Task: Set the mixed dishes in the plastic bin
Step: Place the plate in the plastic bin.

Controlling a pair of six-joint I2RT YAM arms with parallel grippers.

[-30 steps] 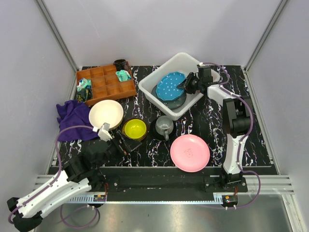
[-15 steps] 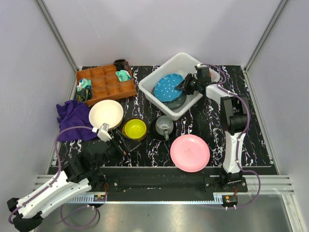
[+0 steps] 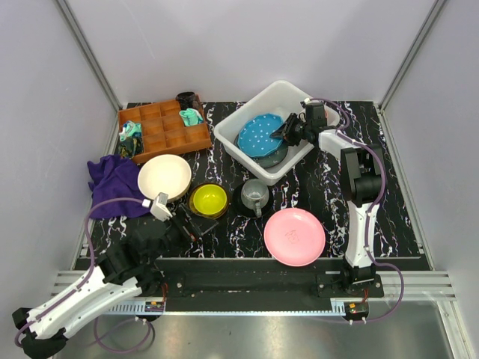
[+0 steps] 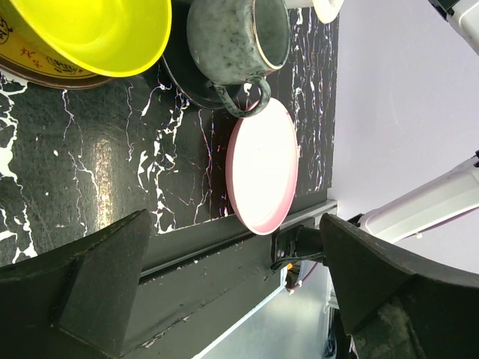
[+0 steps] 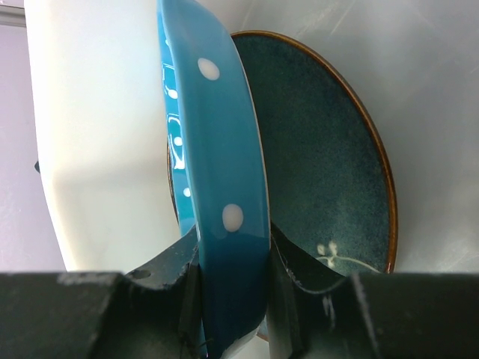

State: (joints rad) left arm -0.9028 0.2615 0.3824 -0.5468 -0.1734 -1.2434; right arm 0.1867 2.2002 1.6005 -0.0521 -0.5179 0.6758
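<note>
Right gripper (image 5: 232, 278): clenched on the rim of the round blue white-dotted plate (image 5: 217, 172), one finger on each face. The plate stands tilted inside the large translucent white plastic bin (image 3: 243, 158).
Half hidden: the round grey-blue plate with a brown rim (image 5: 329, 164) lies in the bin just past the right gripper's fingers, partly covered by the blue plate. Whether the two plates touch cannot be told.
Left gripper (image 4: 236, 277): released, jaws wide apart, nothing between them.
Cut off ahead of the left gripper: the small yellow bowl (image 4: 90, 30) runs off the frame edge. The black saucer (image 4: 187, 78) sits mostly under the grey speckled mug (image 4: 236, 34).
Near that mug: the round pink plate (image 4: 262, 164), flat on the table.
Count: three plates, three bowls including the wide cream bowl (image 3: 165, 177) and the brown patterned one under the yellow bowl, one mug, one saucer, one bin.
Beyond the cream bowl: a crumpled purple cloth (image 3: 112, 183) and a brown wooden compartment tray (image 3: 165, 127), its contents too small to make out.
</note>
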